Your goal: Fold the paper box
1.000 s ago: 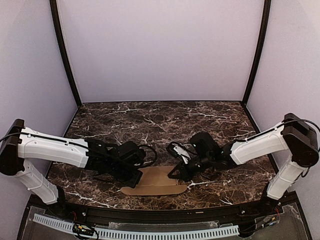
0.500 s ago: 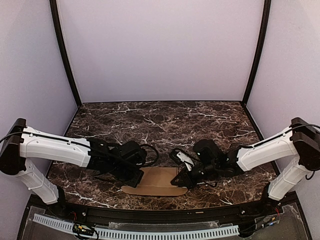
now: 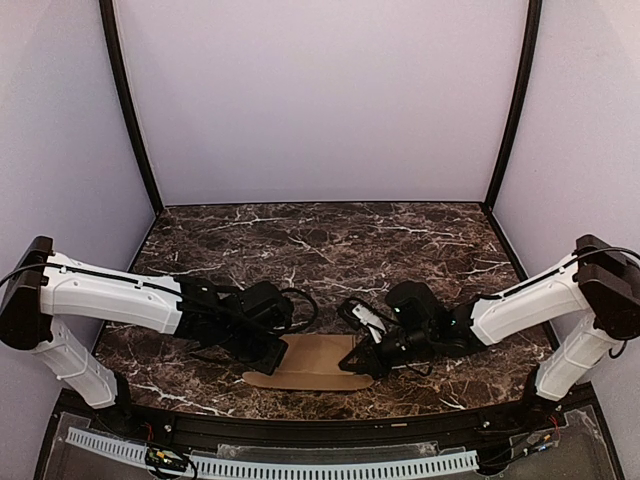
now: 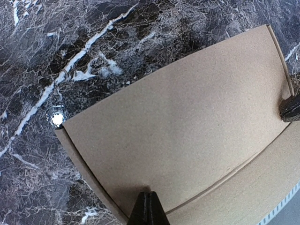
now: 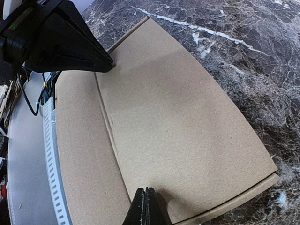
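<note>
Your right claw (image 3: 364, 358) drops lower onto box (image 3: 312, 364) at counter (image 3: 420, 250) near edge; left claw (image 3: 272, 352) pins it; both clenched empty, pressing the fold.

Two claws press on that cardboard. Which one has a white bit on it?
The right gripper, at the paper box's right end: a white piece shows just behind its fingers. The left gripper looks all black.

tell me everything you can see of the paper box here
The paper box is plain tan thin cardboard, unprinted, folded flat into an oblong with a long crease and a smooth near edge. It lies close to the front edge of the table. The shut left hand and the shut right hand rest their tips on its two ends.
</note>
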`<state>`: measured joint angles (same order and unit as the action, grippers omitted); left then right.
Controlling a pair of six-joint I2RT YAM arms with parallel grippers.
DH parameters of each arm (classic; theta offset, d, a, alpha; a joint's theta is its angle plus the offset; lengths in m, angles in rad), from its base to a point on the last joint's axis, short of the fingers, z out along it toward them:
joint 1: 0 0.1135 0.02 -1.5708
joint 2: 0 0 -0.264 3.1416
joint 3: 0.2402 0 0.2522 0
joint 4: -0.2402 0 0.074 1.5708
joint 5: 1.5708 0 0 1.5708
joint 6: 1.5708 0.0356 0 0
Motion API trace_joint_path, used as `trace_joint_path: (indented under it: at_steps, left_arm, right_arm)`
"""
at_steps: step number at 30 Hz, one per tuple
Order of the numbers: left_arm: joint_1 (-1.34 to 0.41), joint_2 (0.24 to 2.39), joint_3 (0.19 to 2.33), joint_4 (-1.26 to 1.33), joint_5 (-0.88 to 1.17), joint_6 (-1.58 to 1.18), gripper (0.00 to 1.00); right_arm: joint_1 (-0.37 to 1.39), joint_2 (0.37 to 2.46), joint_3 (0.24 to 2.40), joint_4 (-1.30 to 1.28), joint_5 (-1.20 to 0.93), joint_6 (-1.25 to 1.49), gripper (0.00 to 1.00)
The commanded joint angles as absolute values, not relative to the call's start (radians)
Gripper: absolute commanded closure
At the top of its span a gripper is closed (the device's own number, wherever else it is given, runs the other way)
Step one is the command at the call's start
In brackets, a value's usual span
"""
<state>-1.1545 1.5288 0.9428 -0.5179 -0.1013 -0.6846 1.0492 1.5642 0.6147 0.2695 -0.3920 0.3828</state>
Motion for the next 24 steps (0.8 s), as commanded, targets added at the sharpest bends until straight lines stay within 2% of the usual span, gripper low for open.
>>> trace_joint_path:
  at_steps: [1, 6, 16, 23, 24]
  left_arm:
    - [-1.157, 1.581, 0.912, -0.559, -0.085, -0.693, 0.99]
    - [-1.157, 1.575, 0.945, -0.573, -0.094, -0.669, 0.99]
    - [-1.157, 1.498, 1.06, -0.655, -0.202, -0.59, 0.73]
    - [-1.157, 1.45, 1.121, -0.733, -0.285, -0.57, 0.65]
    - [-1.156, 1.438, 1.122, -0.758, -0.291, -0.571, 0.63]
  right_arm:
    - [1.063, 1.619, 0.578, 0.157, -0.324, 0.382, 1.0]
    - [1.064, 1.569, 0.633, 0.122, -0.304, 0.378, 1.0]
    - [1.06, 1.467, 0.737, 0.071, -0.256, 0.364, 1.0]
    - [1.059, 1.387, 0.725, 0.04, -0.225, 0.365, 1.0]
    - [1.06, 1.366, 0.714, 0.035, -0.213, 0.365, 0.97]
